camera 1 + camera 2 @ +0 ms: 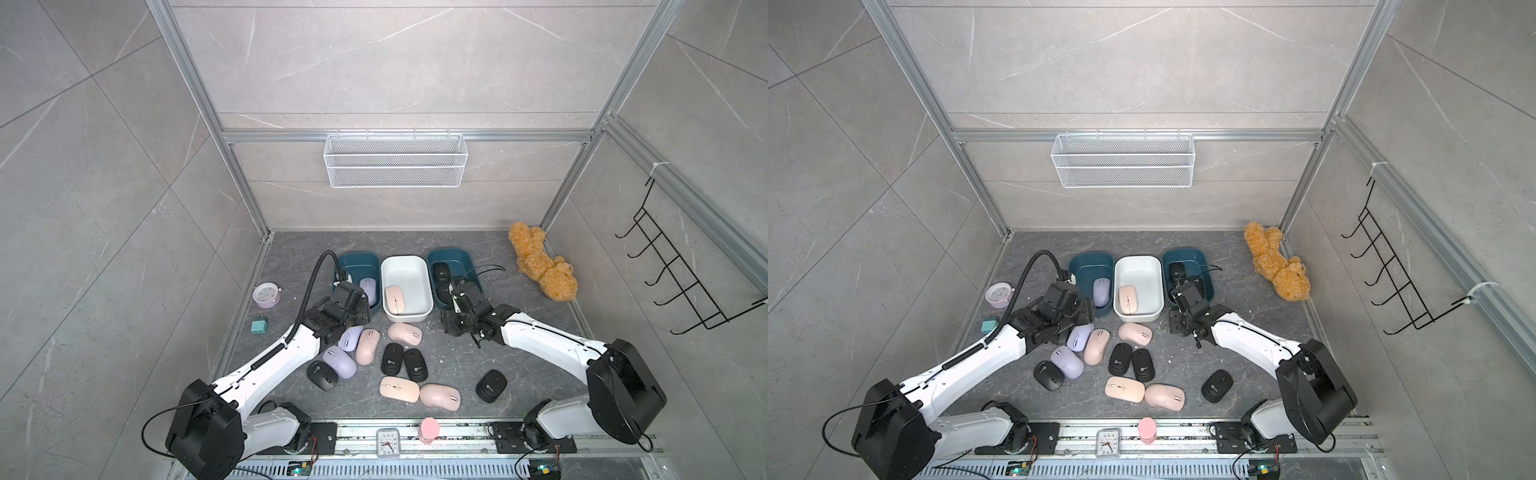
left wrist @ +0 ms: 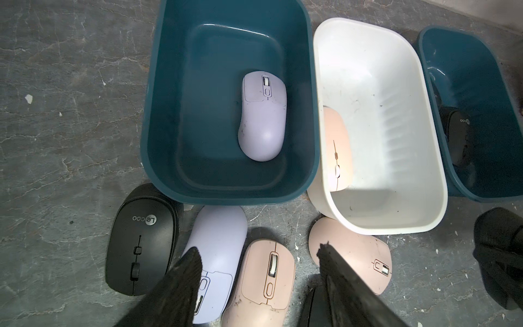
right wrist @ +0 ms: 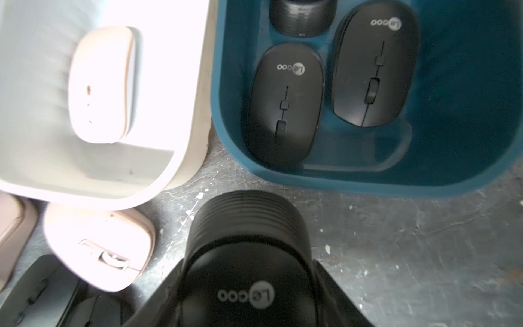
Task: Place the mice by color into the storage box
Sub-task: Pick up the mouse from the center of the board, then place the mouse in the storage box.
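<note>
In both top views, far on the bench (image 1: 453, 357), the left teal box (image 1: 357, 266) holds a lavender mouse (image 1: 368, 291) and the white box (image 1: 409, 272) a pink mouse (image 1: 395, 300). Loose mice (image 1: 392, 359) lie nearer.

Left wrist: the left fingers (image 2: 181, 283) are spread and empty.

Right wrist: the right fingers (image 3: 336, 300) pinch a black mouse (image 3: 246, 254) just near of the right teal box (image 3: 368, 181).

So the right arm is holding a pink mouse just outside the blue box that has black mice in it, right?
Not pink: the mouse in the right gripper is black, as the right wrist view shows. It is indeed held just outside the blue box holding black mice.
</note>
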Available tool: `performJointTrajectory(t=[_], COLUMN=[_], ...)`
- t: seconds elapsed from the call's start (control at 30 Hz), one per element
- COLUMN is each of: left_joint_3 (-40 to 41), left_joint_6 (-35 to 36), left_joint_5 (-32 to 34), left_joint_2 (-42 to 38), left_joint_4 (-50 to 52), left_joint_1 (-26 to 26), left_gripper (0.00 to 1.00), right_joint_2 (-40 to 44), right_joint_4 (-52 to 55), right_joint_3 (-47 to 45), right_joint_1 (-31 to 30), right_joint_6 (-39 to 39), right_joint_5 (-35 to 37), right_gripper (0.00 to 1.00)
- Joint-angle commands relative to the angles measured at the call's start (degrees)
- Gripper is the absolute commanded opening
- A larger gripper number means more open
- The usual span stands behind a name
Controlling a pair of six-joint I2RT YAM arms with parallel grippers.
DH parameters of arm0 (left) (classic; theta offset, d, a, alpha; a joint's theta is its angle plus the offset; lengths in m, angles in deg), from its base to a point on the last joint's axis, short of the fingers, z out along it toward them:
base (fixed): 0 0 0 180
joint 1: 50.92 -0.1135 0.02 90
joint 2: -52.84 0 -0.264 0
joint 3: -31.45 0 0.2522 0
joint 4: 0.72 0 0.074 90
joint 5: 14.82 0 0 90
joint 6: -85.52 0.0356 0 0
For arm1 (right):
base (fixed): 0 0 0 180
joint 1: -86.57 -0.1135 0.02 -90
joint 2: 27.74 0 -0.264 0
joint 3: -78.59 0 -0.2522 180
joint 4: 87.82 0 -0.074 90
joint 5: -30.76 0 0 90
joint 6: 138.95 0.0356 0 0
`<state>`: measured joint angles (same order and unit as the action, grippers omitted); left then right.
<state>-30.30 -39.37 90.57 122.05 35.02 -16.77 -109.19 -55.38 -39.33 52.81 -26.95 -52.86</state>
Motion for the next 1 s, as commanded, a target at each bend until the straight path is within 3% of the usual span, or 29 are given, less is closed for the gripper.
performJointTrajectory(t=[0.0, 0.57, 0.97], left_joint_3=[0.26, 0.70, 1.38], left_joint_6=[-0.79, 0.97, 3.86], left_joint_5=[1.81, 4.00, 5.43], left_joint_2=[-1.66, -3.34, -6.49], left_joint_4=[0.23, -0.10, 1.21], left_joint_1=[0.23, 0.28, 0.28], left_gripper=[0.68, 0.68, 0.68], right_joint_2=[3.40, -0.90, -8.04], right_joint_4=[2.09, 4.88, 3.55], right_joint_3=[1.35, 15.71, 23.77], right_joint_1=[-0.35, 0.29, 7.85], right_joint_6=[1.91, -3.48, -6.16], right_joint_5=[-1.30, 4.38, 3.34], right_gripper=[0.54, 0.54, 0.54])
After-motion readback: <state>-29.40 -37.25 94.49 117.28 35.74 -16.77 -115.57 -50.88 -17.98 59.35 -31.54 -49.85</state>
